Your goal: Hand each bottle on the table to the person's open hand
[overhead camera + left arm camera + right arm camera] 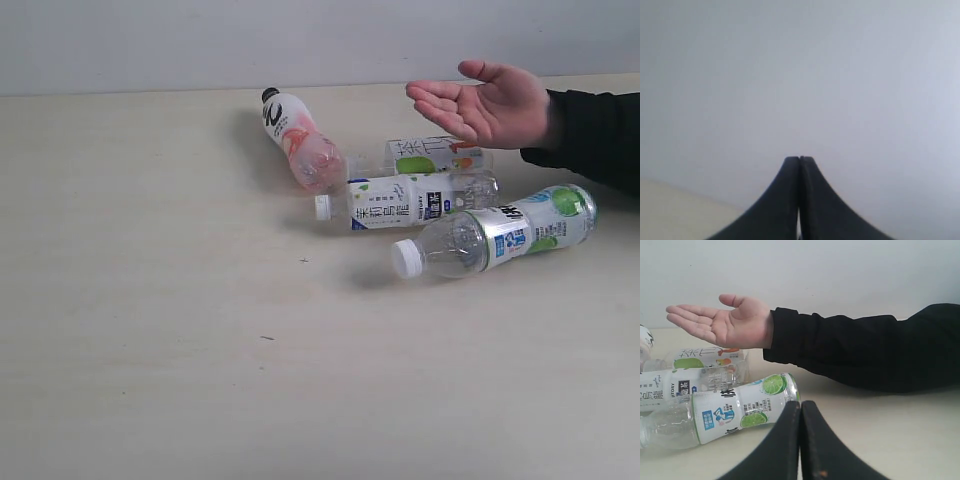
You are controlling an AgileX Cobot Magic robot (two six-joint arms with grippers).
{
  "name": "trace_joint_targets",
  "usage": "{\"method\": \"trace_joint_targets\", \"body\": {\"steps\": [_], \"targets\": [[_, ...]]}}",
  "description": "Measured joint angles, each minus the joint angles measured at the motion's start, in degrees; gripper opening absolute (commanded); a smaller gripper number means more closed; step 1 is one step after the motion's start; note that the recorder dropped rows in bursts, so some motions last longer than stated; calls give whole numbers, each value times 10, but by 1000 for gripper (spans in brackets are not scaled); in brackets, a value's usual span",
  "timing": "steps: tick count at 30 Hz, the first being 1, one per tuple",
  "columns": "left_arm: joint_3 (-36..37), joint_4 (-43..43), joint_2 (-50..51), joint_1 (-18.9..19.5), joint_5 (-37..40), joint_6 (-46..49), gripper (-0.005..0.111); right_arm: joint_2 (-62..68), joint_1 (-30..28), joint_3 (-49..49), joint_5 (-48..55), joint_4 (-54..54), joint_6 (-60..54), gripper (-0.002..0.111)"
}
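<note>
Neither arm appears in the exterior view, so the grippers can be read from the wrist views alone. The left wrist view shows little beyond a blank pale wall [800, 75] and a corner of the table [150, 350], with no bottle in sight. The left gripper [799, 159] has its two dark fingers pressed together with nothing between them. The right gripper [800, 404] is likewise fully closed and empty, and is clear of every bottle. Four bottles lie on their sides on the table in a loose cluster. The pink-labelled bottle [300, 140] lies at the left of the cluster, its black cap pointing away from the others. The rear bottle [435, 155] is partly masked by the middle bottle [405, 200], and its cap cannot be made out. The front bottle [500, 235] lies just beside the middle one, its white cap toward the left of the exterior view. The person's open hand [485, 100] is held palm up above the rear bottle, touching none of them. Its black sleeve [590, 135] is cut off at the frame edge.
</note>
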Motion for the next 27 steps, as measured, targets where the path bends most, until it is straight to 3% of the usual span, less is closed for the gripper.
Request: {"method": "trace_joint_targets", "body": {"steps": [9,14,19,27], "targets": [[0,-1,0,0,-98,-30,0,0,0,0,0,0,0,0],[0,3,0,0,-95,-9,0,0,0,0,0,0,0,0],[0,4,0,0,-33,-5,0,0,0,0,0,0,0,0],[0,5,0,0,-27,-5,0,0,0,0,0,0,0,0]]}}
